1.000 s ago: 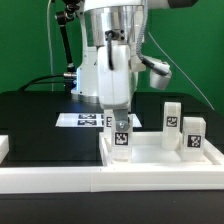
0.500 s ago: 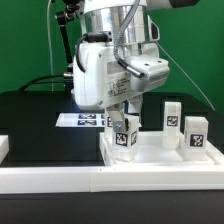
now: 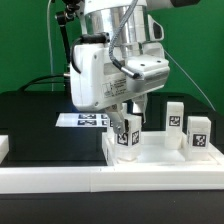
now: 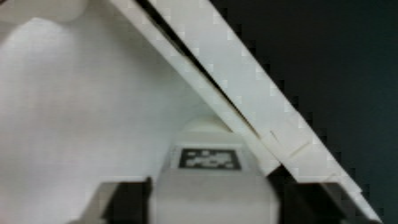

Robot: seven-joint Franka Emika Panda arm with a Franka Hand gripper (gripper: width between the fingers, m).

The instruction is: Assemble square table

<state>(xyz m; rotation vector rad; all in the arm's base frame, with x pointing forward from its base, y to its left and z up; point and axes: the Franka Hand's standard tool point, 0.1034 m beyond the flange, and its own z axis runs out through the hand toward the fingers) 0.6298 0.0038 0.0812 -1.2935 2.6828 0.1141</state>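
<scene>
A: Where is the square table top (image 3: pixel 160 158) sitting?

B: It is seen flat on the black table (image 3: pixel 35 118), against the white front rail (image 3: pixel 110 183), toward the exterior view's right. Two tagged legs (image 3: pixel 173 115) are standing upright on it at the right side, one behind the other (image 3: pixel 196 134).

A: And the gripper (image 3: pixel 127 127)?

B: It is placed low over the top's near-left corner, with a third leg (image 3: pixel 126 138) upright between the fingers. In the wrist view that leg (image 4: pixel 210 172) is flanked by both dark fingers (image 4: pixel 125 203). Whether it is clamped or just released cannot be told; the jaws are seen partly apart.

A: Anything behind?

B: The marker board (image 3: pixel 88 120) is lying flat behind the arm.
</scene>
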